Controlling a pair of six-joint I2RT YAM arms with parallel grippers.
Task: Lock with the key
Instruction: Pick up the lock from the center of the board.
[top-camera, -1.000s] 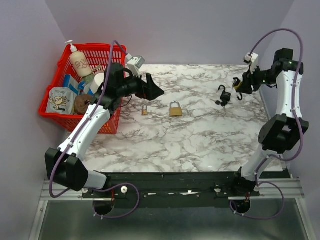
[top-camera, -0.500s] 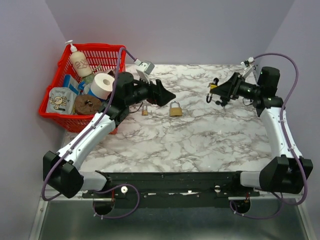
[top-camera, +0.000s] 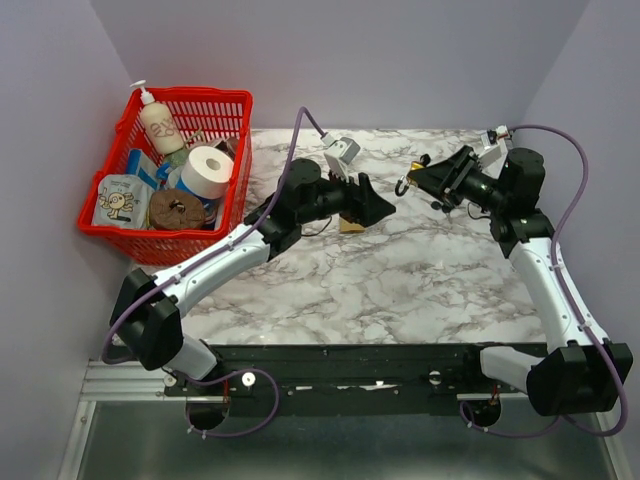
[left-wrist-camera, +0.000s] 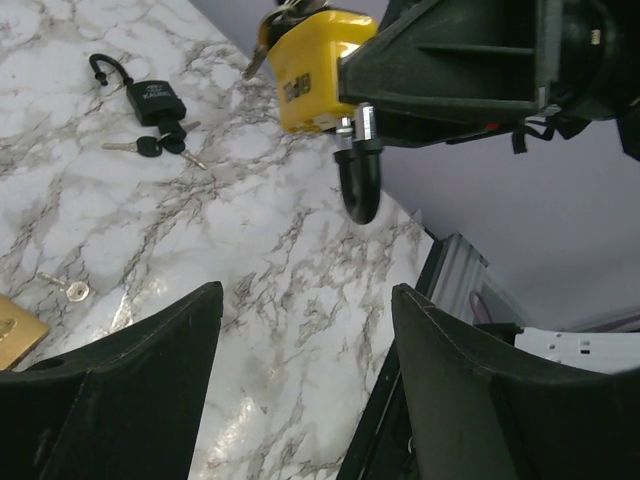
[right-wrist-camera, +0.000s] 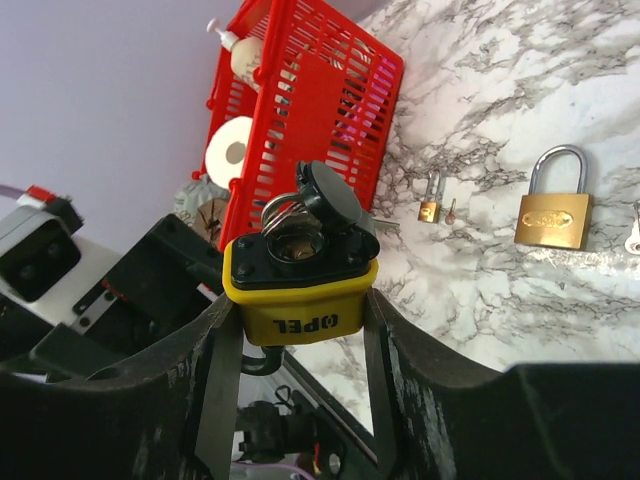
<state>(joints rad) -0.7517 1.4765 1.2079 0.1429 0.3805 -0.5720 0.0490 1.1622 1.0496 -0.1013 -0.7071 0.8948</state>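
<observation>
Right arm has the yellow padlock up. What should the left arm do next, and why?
Probably ease the left gripper forward to the shackle of the yellow padlock. The right gripper holds the lock in the air with the shackle exposed. The left jaws are open, short of it and holding nothing.

Yellow padlock (right-wrist-camera: 300, 290): black lettering "OPEL" on its face, legible in the right wrist view. Black padlock (left-wrist-camera: 155, 100): white marking, too small to read. Brass padlock (right-wrist-camera: 552, 218): stamped mark, illegible.
</observation>
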